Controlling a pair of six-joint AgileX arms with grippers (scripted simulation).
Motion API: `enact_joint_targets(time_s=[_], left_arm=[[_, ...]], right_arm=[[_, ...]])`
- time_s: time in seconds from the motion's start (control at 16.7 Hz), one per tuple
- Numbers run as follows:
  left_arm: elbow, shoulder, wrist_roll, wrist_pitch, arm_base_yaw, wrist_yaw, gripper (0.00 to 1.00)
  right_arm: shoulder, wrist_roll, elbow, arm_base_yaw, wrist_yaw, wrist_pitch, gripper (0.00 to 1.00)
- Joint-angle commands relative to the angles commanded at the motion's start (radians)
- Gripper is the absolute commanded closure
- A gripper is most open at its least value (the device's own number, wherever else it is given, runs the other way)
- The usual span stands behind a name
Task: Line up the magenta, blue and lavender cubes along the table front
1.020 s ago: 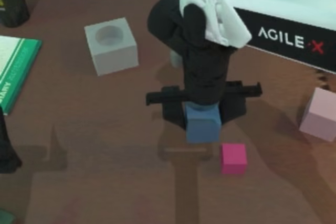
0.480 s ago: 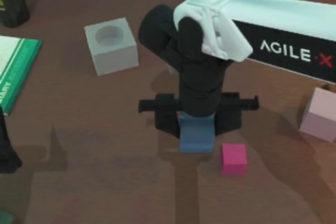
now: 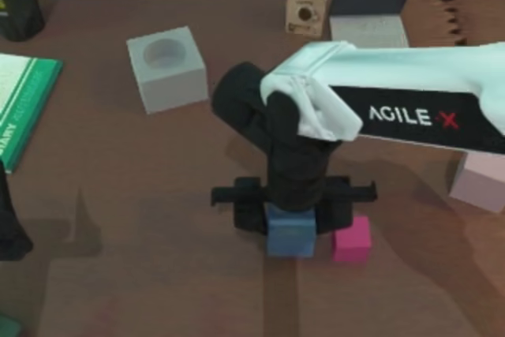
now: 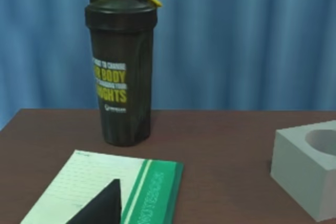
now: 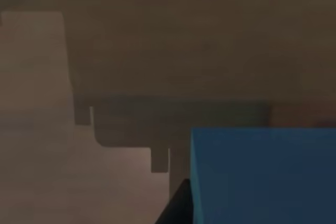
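From above, the right tool (image 3: 290, 215) stands near the middle of the counter (image 3: 142, 219), toward its front edge, clamped on the blue cube (image 3: 289, 234). The magenta cube (image 3: 352, 240) sits just beside the blue one, on its right. The lavender cube (image 3: 479, 181) lies at the right edge. The left arm (image 3: 9, 226) is parked at the left edge.

The left wrist view shows a black shaker bottle (image 4: 122, 72), a green notebook (image 4: 110, 192) and a grey block (image 4: 310, 171).

The right wrist view is dim; the blue cube (image 5: 262, 177) fills one corner, over the counter.

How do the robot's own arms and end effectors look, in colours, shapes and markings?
The right arm has a pale mint-white casing with a black panel that bears white "AGILE" lettering and a red X. Its wrist is rounded matte black, and the black right end effector has a wide flat crossbar. Of the left arm, only a black part shows at the table's left edge.
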Motion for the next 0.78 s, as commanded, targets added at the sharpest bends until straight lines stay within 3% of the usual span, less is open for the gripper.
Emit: enact_joint_targets(time_s=[0.24, 0.78], left_arm=[[0.0, 0.0, 0.0, 0.0, 0.0, 0.0, 0.0], [0.0, 0.0, 0.0, 0.0, 0.0, 0.0, 0.0]], right_arm=[[0.003, 0.001, -0.006, 0.0, 0.0, 0.006, 1.0], [0.003, 0.001, -0.006, 0.0, 0.0, 0.006, 0.32]])
